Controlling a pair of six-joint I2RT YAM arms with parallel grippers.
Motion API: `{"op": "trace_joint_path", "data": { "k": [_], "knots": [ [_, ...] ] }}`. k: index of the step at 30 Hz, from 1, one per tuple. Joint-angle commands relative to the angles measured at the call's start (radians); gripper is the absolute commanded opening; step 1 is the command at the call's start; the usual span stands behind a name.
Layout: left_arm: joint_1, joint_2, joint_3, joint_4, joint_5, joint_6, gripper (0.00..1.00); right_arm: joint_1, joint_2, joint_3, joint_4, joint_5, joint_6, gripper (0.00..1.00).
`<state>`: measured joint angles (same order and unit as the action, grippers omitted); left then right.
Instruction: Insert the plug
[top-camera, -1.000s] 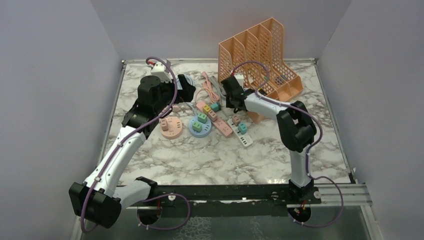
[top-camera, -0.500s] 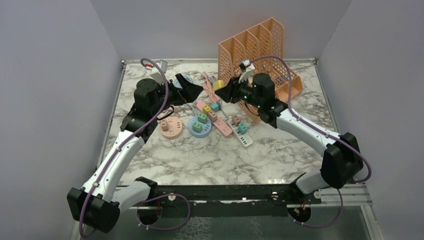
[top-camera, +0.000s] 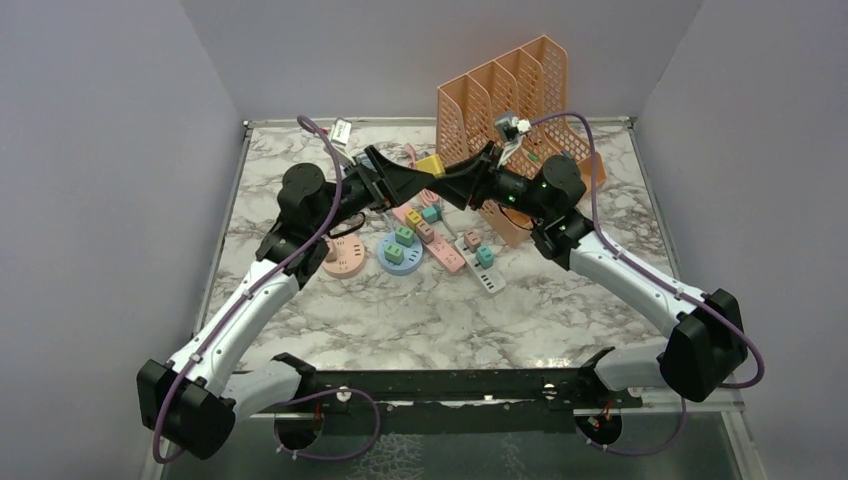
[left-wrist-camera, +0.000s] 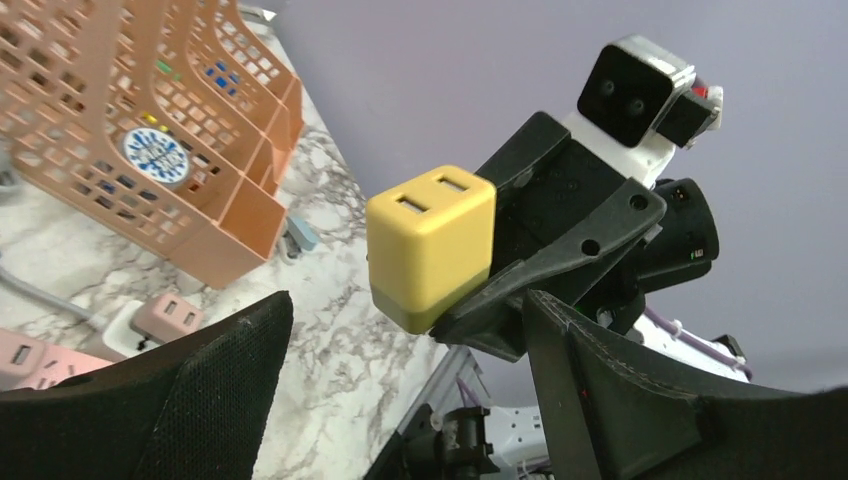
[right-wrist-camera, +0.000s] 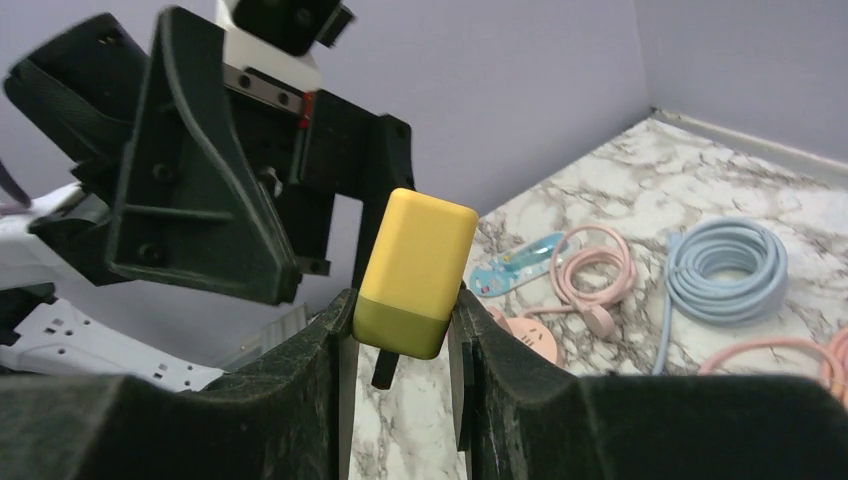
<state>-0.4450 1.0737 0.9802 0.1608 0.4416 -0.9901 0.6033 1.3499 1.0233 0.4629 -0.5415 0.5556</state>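
Both arms are up! A second ago the right arm was folded low over the sockets. It has swung up and out, and the right gripper (right-wrist-camera: 404, 325) clamps the mustard-yellow cube plug (right-wrist-camera: 418, 262) by its darker lower band. The left gripper (left-wrist-camera: 402, 305) has risen to meet it, jaws spread wide and holding nothing, the plug just ahead of its fingertips. They meet in the air over the far middle of the marble bench (top-camera: 420, 310), before the orange mesh file rack (top-camera: 520, 100) at the far right corner. That looks like a handover, not an insertion: the pink power strip (top-camera: 445, 255) lies well below. The plug's face shows two slots and no brand. The rack's round blue-and-white sticker (left-wrist-camera: 150, 157) is too small to read.
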Motion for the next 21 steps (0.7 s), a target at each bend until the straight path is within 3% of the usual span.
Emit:
{"op": "trace_joint_path", "data": {
  "k": [1,8,17,21],
  "knots": [
    [-0.028,0.002,-0.005,0.109,0.011,-0.04,0.86,0.007,-0.012,0.022,0.104,-0.084,0.044,0.21],
    [-0.046,0.034,0.001,0.126,-0.048,-0.03,0.69,0.007,-0.008,-0.015,0.15,-0.127,-0.002,0.21],
    [-0.08,0.045,-0.003,0.107,-0.118,0.031,0.75,0.007,0.001,-0.018,0.055,-0.11,-0.161,0.21],
    [-0.097,0.056,0.002,0.073,-0.158,0.059,0.62,0.007,0.006,-0.02,0.03,-0.098,-0.197,0.21]
  ]
}}
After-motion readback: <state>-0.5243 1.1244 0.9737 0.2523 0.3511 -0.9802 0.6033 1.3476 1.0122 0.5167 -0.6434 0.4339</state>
